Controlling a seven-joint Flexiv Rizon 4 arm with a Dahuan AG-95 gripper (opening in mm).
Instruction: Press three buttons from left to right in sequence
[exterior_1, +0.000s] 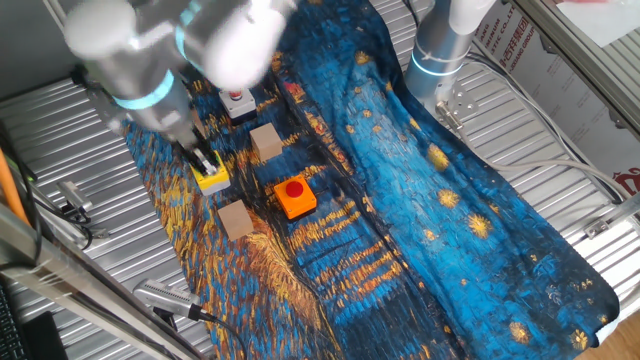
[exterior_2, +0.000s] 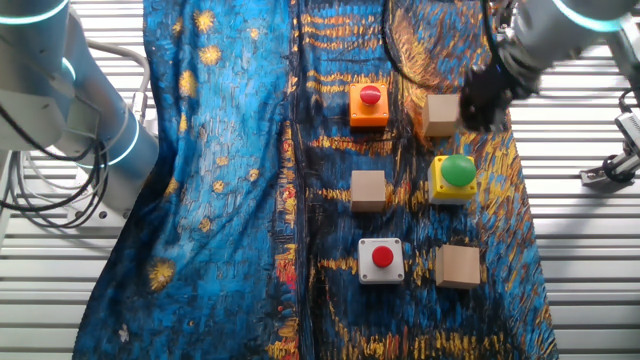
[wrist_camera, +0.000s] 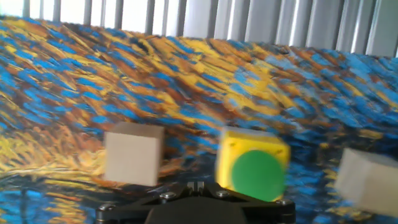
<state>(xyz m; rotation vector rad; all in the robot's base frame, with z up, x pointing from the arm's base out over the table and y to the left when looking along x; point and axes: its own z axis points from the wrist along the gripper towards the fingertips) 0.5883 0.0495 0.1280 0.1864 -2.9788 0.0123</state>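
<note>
Three buttons sit on the starry blue and yellow cloth. The yellow button with the green cap (exterior_2: 455, 177) (exterior_1: 212, 179) (wrist_camera: 257, 175) is nearest my gripper (exterior_2: 486, 100) (exterior_1: 203, 158) (wrist_camera: 196, 185). In the hand view my fingertips lie together, just left of the green cap and nearer the camera. The other fixed view shows the gripper beside that button, not touching it. The orange button with the red cap (exterior_2: 369, 104) (exterior_1: 294, 195) stands apart. The white button with the red cap (exterior_2: 381, 259) (exterior_1: 237, 101) is partly hidden by the arm in one fixed view.
Three plain tan cubes (exterior_2: 441, 114) (exterior_2: 368, 190) (exterior_2: 458, 266) stand among the buttons; two show in the hand view (wrist_camera: 132, 154) (wrist_camera: 368, 180). A second arm's base (exterior_1: 440, 55) stands on the ribbed metal table (exterior_2: 590, 250). Cables lie at the table edges.
</note>
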